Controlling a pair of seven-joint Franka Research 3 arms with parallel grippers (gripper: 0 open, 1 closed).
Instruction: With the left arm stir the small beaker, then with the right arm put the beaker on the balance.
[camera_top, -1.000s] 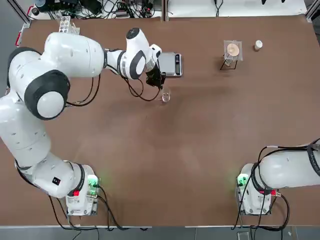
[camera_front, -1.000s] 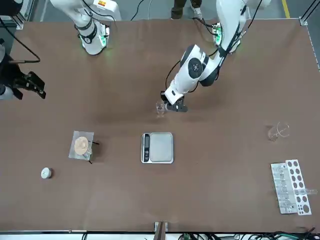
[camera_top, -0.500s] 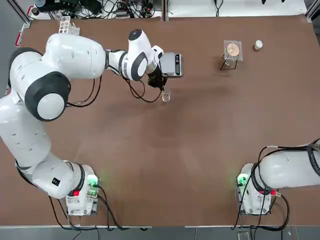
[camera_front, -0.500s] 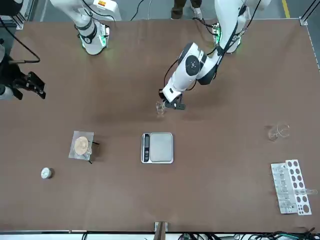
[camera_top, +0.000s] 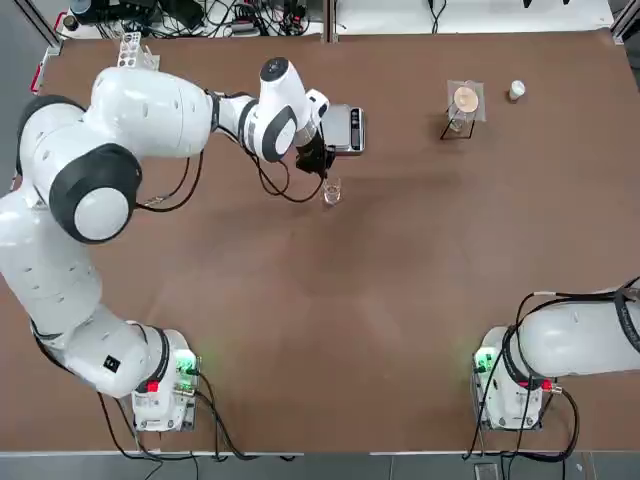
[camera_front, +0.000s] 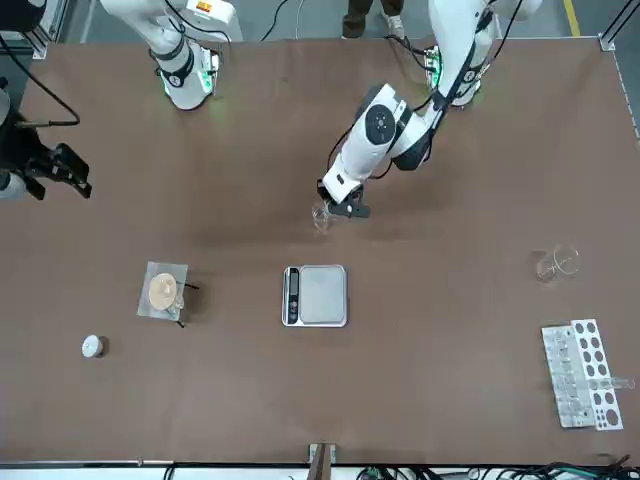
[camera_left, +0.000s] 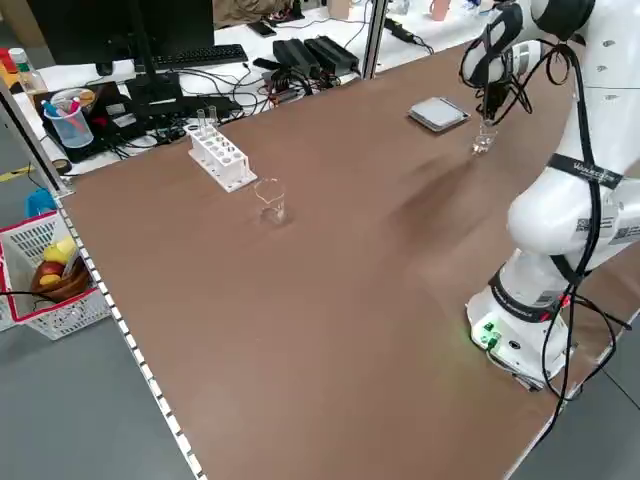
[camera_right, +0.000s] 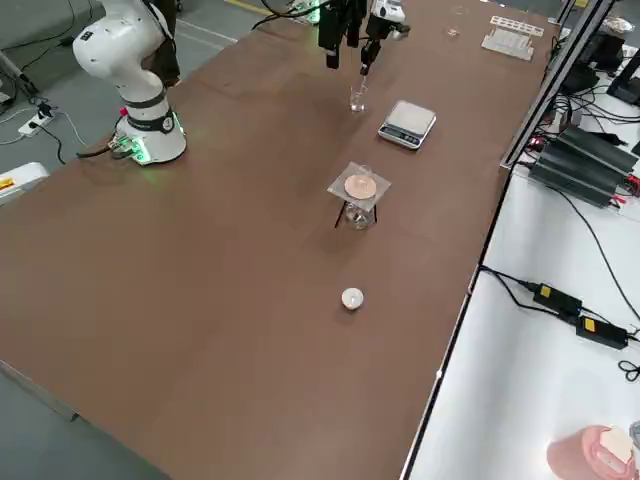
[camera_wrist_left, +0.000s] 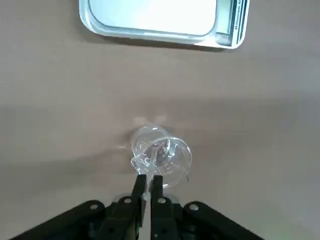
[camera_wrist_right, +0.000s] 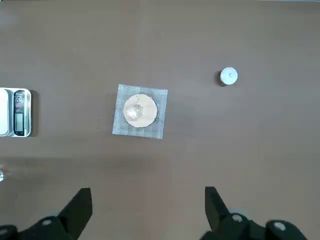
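Left gripper (camera_wrist_left: 148, 182) wrist turned, above small beaker (camera_wrist_left: 161, 155).

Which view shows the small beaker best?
The left wrist view: the small beaker fills the middle, seen from above, just beyond the shut left gripper. The top, front and both side views show it only as a tiny clear speck near the balance. The right wrist view barely catches it.

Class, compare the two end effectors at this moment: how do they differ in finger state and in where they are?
The left end effector has its fingers shut on a thin clear rod dipping into the small beaker; the right end effector has its fingers wide apart, holding nothing. The left one hangs over the beaker near the balance; the right one is parked high above the table. Both are black, two-fingered and point downward.
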